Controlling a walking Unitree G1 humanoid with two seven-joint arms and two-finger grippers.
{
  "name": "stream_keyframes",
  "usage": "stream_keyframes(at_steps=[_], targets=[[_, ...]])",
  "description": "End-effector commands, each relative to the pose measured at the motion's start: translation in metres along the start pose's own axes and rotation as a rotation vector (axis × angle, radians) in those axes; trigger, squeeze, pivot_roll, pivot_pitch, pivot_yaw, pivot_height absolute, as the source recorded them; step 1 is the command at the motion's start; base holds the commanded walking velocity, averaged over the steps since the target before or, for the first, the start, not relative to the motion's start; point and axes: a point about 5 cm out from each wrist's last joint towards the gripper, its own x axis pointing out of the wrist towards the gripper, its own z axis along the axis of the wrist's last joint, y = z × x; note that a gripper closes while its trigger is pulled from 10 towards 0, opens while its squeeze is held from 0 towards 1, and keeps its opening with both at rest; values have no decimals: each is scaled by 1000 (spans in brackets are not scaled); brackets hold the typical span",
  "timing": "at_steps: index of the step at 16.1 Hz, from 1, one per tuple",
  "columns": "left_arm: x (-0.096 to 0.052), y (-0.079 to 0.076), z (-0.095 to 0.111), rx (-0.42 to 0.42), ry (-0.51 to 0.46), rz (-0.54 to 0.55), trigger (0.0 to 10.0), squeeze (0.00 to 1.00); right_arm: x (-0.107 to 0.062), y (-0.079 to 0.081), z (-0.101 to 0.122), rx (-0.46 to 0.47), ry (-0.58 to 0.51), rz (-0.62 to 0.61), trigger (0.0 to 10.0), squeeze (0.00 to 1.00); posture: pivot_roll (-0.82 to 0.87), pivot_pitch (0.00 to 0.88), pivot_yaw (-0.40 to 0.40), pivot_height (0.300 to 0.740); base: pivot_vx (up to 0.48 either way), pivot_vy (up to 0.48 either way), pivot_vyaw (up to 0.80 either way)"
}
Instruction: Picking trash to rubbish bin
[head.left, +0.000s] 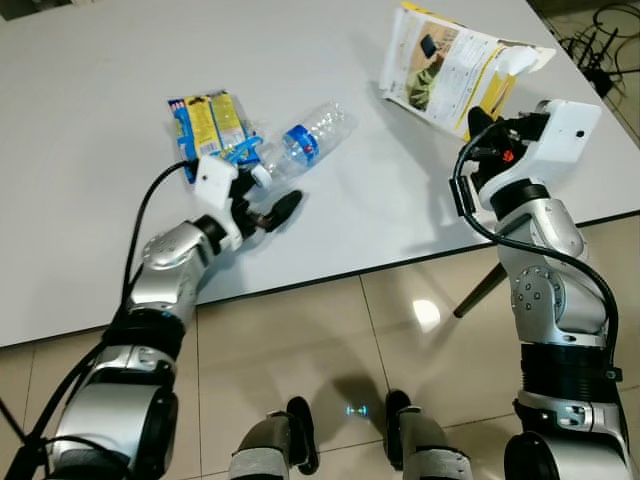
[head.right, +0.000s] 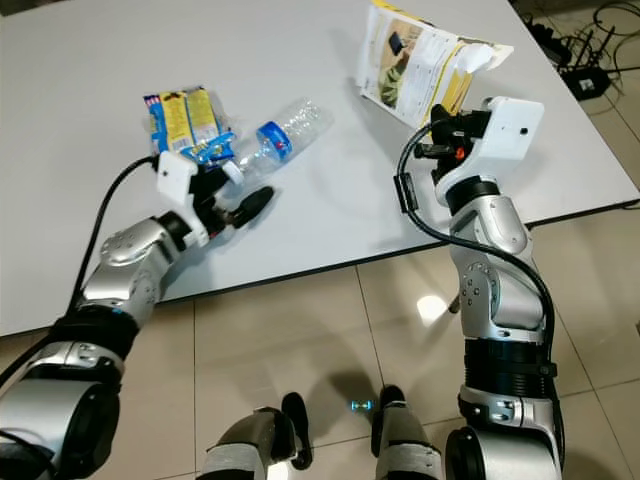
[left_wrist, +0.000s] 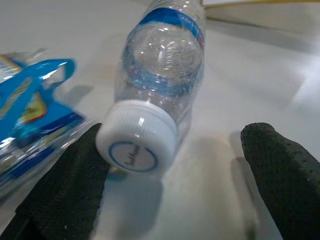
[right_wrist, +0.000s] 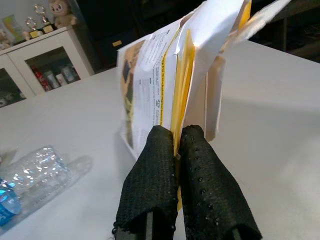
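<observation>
Left gripper (left_wrist: 175, 175) sits wide apart w/ the plastic bottle (head.left: 305, 140) cap-first between my fingers on the white table (head.left: 90, 200), snack wrapper (head.left: 208, 125) beside it, while right gripper (right_wrist: 177, 150) pinches the yellow-white paper package (head.left: 450, 65).

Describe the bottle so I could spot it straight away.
On the white table, look just ahead of the left gripper, whose fingers are open around the bottle's white cap. The bottle lies on its side beside a blue and yellow wrapper; it alone is clear plastic with a blue label.
</observation>
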Motion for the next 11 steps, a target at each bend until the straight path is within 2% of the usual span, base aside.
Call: stream_keyframes(at_steps=[1,2,3,4,5,11], targets=[[-3,-4,-15,-31,58,-18,10000,0,-4,1,-2,14,11,3,10000,0,-136,332,137,740,0,0,0],[-1,-7,-17,-41,63,-36,10000,0,-4,2,-2,14,11,6,10000,0,-136,332,137,740,0,0,0],[-2,-10,-21,-53,68,-57,3333,0,-5,3,-2,12,13,8,10000,0,-136,332,137,740,0,0,0],[-3,-11,-21,-56,68,-61,3333,0,-5,3,-2,12,14,8,10000,0,-136,332,137,740,0,0,0],[-3,-11,-21,-60,67,-64,0,0,-5,3,-3,11,15,8,10000,0,-136,332,137,740,0,0,0],[-5,-10,-21,-63,58,-72,0,0,-5,3,-3,12,21,14,10000,0,-140,335,134,740,0,0,0]])
